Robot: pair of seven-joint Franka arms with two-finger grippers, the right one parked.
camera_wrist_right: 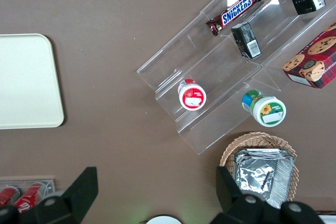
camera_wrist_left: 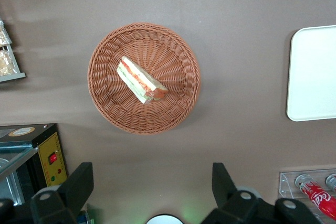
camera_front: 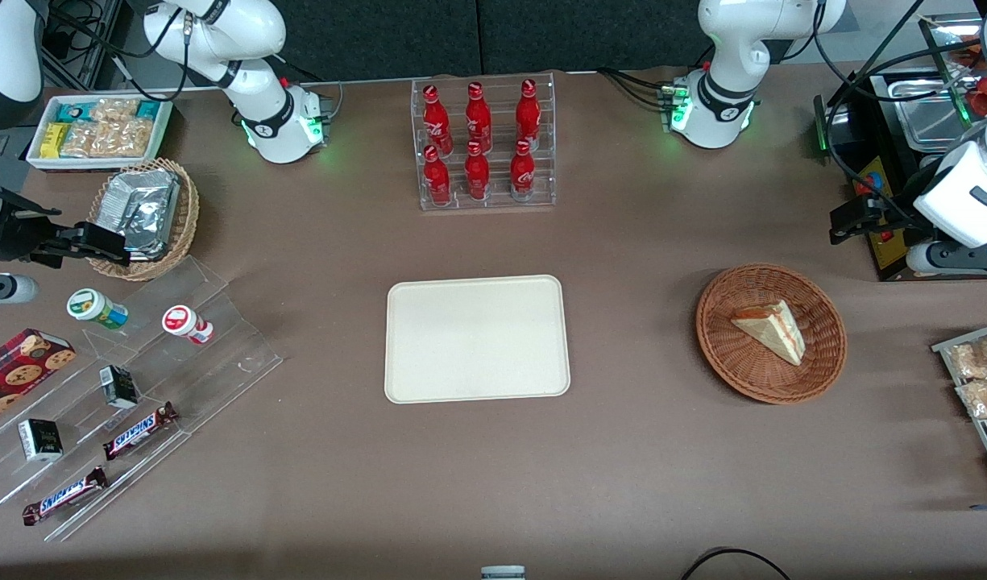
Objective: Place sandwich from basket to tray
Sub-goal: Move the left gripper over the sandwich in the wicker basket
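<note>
The sandwich (camera_front: 771, 329) is a pale bread wedge with red-orange and green filling. It lies in the round reddish-brown basket (camera_front: 719, 354) toward the working arm's end of the table. The cream tray (camera_front: 477, 338) lies flat at the table's middle and holds nothing. My left gripper (camera_front: 846, 221) hangs above the table, farther from the front camera than the basket and apart from it. It is open and empty. The left wrist view shows the sandwich (camera_wrist_left: 140, 81) in the basket (camera_wrist_left: 173, 114), the tray's edge (camera_wrist_left: 315, 72), and the spread fingers (camera_wrist_left: 79, 184).
A clear rack of red bottles (camera_front: 485, 145) stands farther from the front camera than the tray. A black machine (camera_front: 888, 161) sits beside my gripper. A wire rack of snack bags (camera_front: 976, 379) lies beside the basket. A tan basket of foil packets (camera_front: 143, 213) and an acrylic stand (camera_front: 138, 403) lie toward the parked arm's end.
</note>
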